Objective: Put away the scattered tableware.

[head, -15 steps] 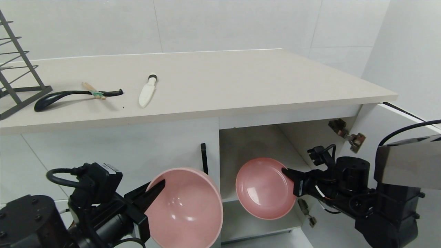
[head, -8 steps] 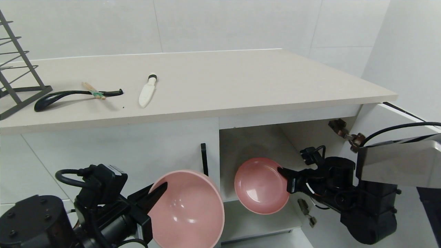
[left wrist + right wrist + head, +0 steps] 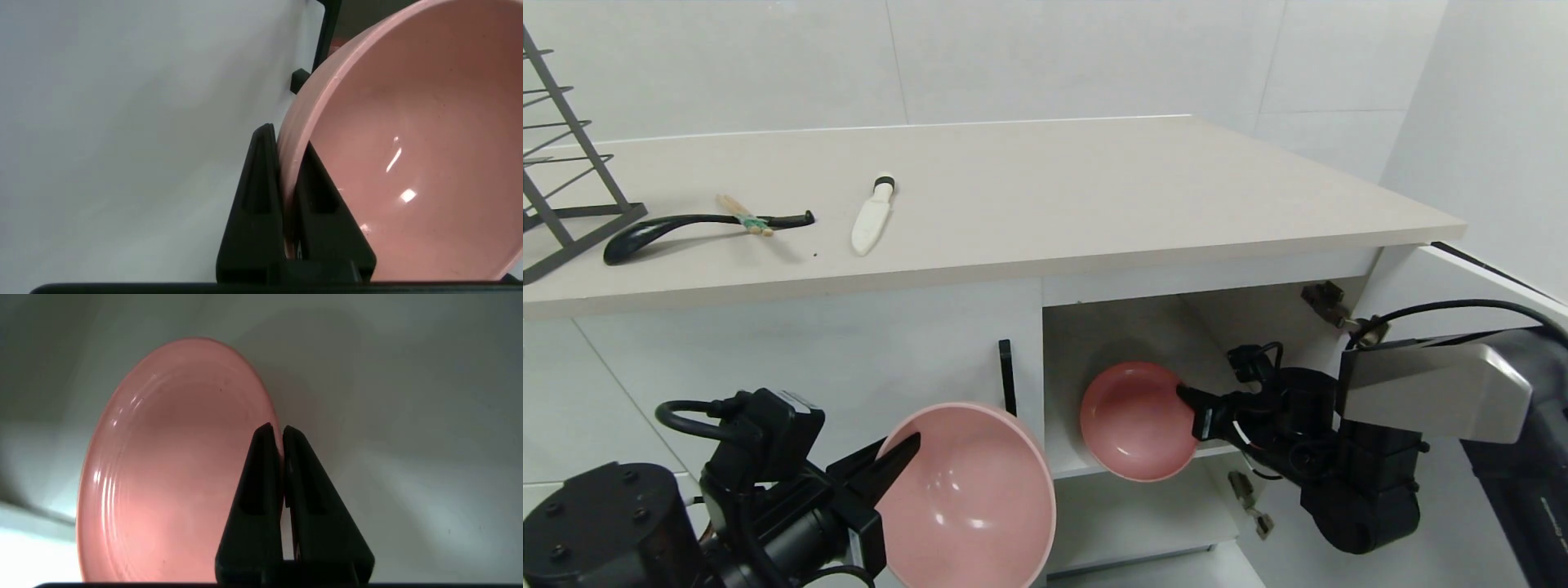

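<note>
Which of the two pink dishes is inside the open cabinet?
The shallow plate in the right hand; the deeper bowl in the left hand is outside.

Kitchen: tiled wall (image 3: pixel 1094 57), countertop (image 3: pixel 1094 188) w/ dish rack (image 3: pixel 596 233), ladle (image 3: pixel 633 238), knife (image 3: pixel 870 220); open cupboard (image 3: pixel 1127 335) below.

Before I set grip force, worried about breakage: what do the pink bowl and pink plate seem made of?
Pink bowl: probably melamine or plastic, glossy; sharp highlights, even colour. Pink plate: seemingly the same, sheen, concentric rings; glazed ceramic cannot be excluded.
</note>
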Available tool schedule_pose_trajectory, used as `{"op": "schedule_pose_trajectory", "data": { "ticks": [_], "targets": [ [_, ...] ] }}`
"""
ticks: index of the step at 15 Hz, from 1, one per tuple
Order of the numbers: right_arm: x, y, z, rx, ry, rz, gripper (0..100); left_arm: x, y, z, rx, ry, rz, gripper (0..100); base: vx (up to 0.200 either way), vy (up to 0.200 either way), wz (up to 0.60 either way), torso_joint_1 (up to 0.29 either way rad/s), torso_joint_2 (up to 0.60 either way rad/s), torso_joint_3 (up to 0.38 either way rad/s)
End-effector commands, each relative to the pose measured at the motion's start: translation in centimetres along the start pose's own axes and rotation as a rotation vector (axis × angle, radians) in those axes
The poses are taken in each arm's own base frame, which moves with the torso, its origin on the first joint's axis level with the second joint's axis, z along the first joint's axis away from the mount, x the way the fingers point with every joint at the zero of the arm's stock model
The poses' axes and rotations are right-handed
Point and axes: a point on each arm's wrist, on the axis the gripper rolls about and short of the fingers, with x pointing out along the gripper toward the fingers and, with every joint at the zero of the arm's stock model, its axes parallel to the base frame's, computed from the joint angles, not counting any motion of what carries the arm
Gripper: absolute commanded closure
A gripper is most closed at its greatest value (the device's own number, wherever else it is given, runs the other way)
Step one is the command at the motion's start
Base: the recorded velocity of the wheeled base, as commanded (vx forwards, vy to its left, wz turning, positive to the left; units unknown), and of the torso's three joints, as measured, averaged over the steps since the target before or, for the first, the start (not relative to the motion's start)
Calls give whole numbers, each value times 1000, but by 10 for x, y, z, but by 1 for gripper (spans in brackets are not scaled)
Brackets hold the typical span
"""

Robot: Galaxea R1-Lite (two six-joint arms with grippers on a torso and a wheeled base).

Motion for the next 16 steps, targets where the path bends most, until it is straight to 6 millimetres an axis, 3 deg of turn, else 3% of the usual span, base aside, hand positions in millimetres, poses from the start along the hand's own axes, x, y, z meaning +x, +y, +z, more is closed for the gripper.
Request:
{"op": "schedule_pose_trajectory", "data": {
  "ticks": [1,7,9,16],
  "targets": [
    [5,0,-2,17,-8,-10,100,0,0,0,0,3,0,100,0,0,0,0,0,0],
    [20,-6,-16,51,-16,-62,100,1,0,-1,1,6,0,100,0,0,0,0,0,0],
    [30,4,-10,136,-62,-63,100,1,0,-1,1,7,0,100,0,0,0,0,0,0],
    [52,12,-12,177,-122,-50,100,2,0,-2,2,13,1,100,0,0,0,0,0,0]
  ]
}}
